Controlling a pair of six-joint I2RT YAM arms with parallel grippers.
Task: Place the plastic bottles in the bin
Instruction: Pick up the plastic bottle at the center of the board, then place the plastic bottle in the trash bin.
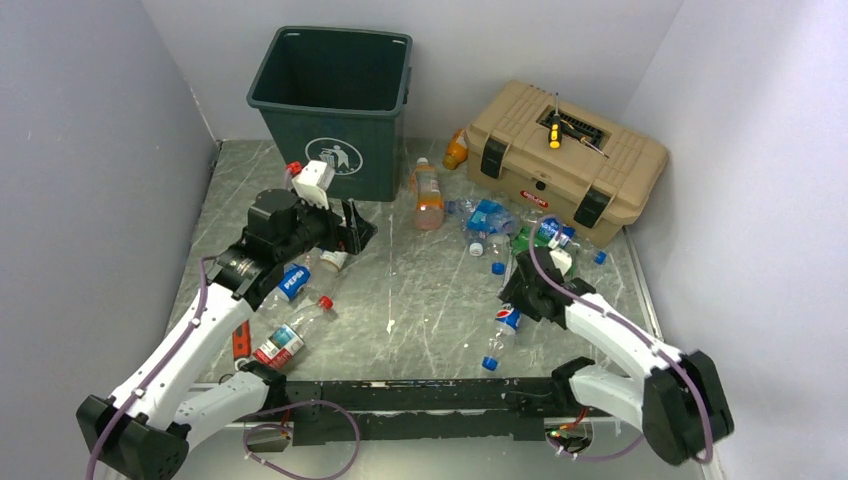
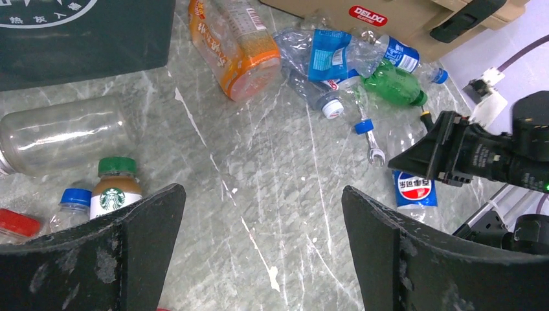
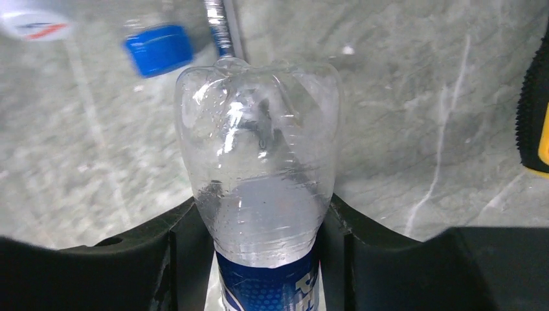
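From above, the dark green bin (image 1: 330, 100) stands upright at the back left of the grey surface (image 1: 420, 290), with the tan toolbox (image 1: 565, 160) to its right and a yellow-handled screwdriver (image 1: 555, 135) lying on the toolbox lid. An orange bottle (image 1: 428, 195) lies between bin and toolbox, and a heap of bottles (image 1: 500, 225) sits in front of the toolbox. The left fingers (image 1: 360, 235) hover just in front of the bin. The right fingers (image 1: 520, 290) are down at a clear Pepsi-labelled bottle (image 1: 503, 335) lying near the front right, well apart from the bin. In the left wrist view, the left fingers (image 2: 129, 259) stand wide apart with only bare surface between them. A small Starbucks bottle (image 2: 115, 191) with a green cap and a large clear bottle (image 2: 65, 136) lie off to one side. The orange bottle (image 2: 236, 45), a green bottle (image 2: 392, 84) and a spanner (image 2: 374, 146) lie farther on. In the right wrist view, the right fingers (image 3: 181, 253) are clamped on the clear Pepsi-labelled bottle (image 3: 259, 149), pressing both its sides just above the blue label. Its rounded base points away from the camera, and the blue cap (image 3: 158, 48) of another bottle lies beyond on the surface.
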